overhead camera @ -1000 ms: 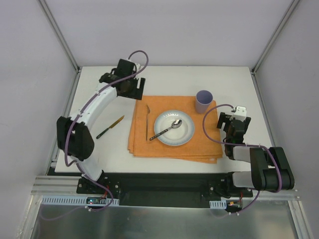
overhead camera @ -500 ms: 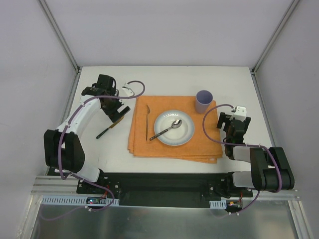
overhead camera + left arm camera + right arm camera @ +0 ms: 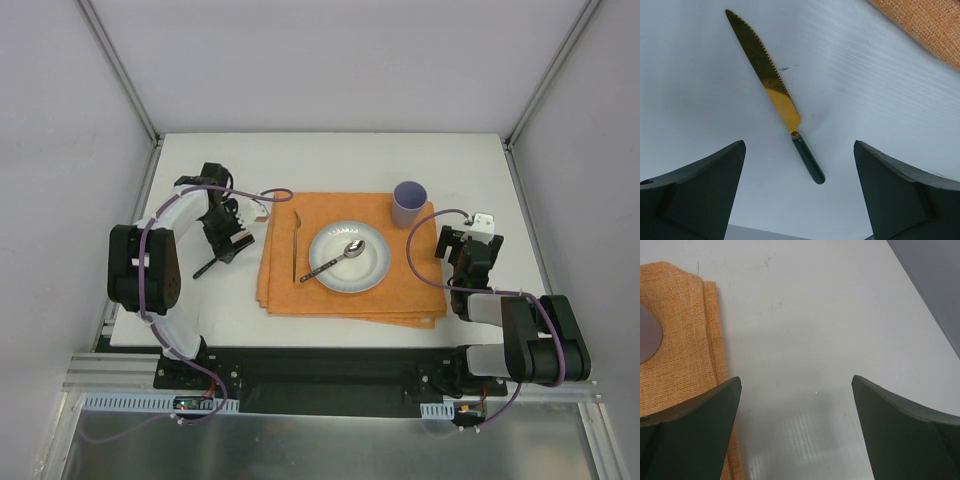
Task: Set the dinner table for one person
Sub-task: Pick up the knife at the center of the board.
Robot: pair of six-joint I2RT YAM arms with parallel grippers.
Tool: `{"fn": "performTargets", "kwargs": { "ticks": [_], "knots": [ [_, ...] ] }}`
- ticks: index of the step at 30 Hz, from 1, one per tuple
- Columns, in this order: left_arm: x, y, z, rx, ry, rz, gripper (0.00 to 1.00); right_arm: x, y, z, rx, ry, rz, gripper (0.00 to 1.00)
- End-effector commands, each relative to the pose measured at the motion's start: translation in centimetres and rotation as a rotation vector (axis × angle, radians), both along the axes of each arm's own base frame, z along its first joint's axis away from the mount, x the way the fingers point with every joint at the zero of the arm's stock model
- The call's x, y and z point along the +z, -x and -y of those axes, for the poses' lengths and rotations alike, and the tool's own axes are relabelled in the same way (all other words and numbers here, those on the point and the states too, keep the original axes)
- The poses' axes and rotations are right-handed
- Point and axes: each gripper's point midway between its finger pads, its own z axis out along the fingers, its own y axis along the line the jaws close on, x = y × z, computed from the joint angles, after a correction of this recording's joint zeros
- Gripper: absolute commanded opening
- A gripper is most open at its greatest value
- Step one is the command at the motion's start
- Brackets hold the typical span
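The white dinner table (image 3: 340, 160) carries an orange placemat (image 3: 390, 300) with a pale plate (image 3: 365, 275) on it. A spoon (image 3: 335, 260) rests in the plate. Left of the plate a thin gold fork (image 3: 296, 245) lies on the mat, and a purple cup (image 3: 409, 203) stands at the mat's far right corner. A knife (image 3: 775, 90) with a gold serrated blade and dark green handle lies on the bare table left of the mat. My left gripper (image 3: 799, 143) hovers open over its handle end, touching nothing. My right gripper (image 3: 796, 380) is open and empty over the table right of the mat.
The placemat's edge (image 3: 930, 25) shows at the top right of the left wrist view and its right edge (image 3: 680, 340) at the left of the right wrist view. Grey walls and metal frame posts close in the table on three sides.
My left arm has pulled back from the mat's far left corner and come down over the knife, its jaws a little wider. The right arm has not moved.
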Motion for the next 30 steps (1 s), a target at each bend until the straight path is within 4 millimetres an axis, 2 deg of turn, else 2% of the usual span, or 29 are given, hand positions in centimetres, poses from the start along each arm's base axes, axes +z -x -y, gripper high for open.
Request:
{"fn": "performTargets", "kwargs": {
  "ticks": [1,6,11,13,16,20,21,23,24,26,30],
  "knots": [
    [0.3,0.7,-0.2,-0.086,0.010,-0.020,0.89,1.9,-0.7,0.2,-0.014,-0.003,0.076,0.96],
    [-1.2,0.6,-1.2,-0.099,-0.012,-0.059,0.89,1.9,-0.7,0.2,-0.014,-0.003,0.076,0.96],
    [-1.8,-1.2,-2.1,-0.072,-0.008,-0.061,0.89,1.9,-0.7,0.2,-0.014,-0.003,0.078,0.96],
    [-2.1,-2.5,-3.1,-0.008,-0.032,-0.040,0.89,1.9,-0.7,0.2,-0.015,-0.003,0.076,0.96],
    [-2.7,-2.8,-3.2,0.082,-0.011,-0.066,0.89,1.9,-0.7,0.2,-0.014,-0.003,0.076,0.96],
    [-2.6,-1.8,-3.3,0.115,0.047,-0.056,0.89,1.9,-0.7,0.1,-0.012,-0.003,0.078,0.96],
    [-3.3,-0.5,-3.2,0.109,0.052,-0.078,0.88,1.9,-0.7,0.2,-0.014,-0.003,0.078,0.96],
    [-2.9,-0.4,-3.0,0.103,0.060,-0.026,0.88,1.9,-0.7,0.2,-0.015,-0.003,0.076,0.96],
    [-3.6,0.7,-2.9,0.109,0.066,-0.042,0.88,1.8,-0.7,0.2,-0.014,-0.003,0.075,0.96],
    [-3.1,0.9,-2.8,0.117,0.089,-0.008,0.88,1.9,-0.7,0.2,-0.015,-0.003,0.076,0.96],
    [-3.7,2.3,-2.7,0.142,0.107,-0.030,0.87,1.9,-0.7,0.2,-0.014,-0.003,0.076,0.96]
  ]
}}
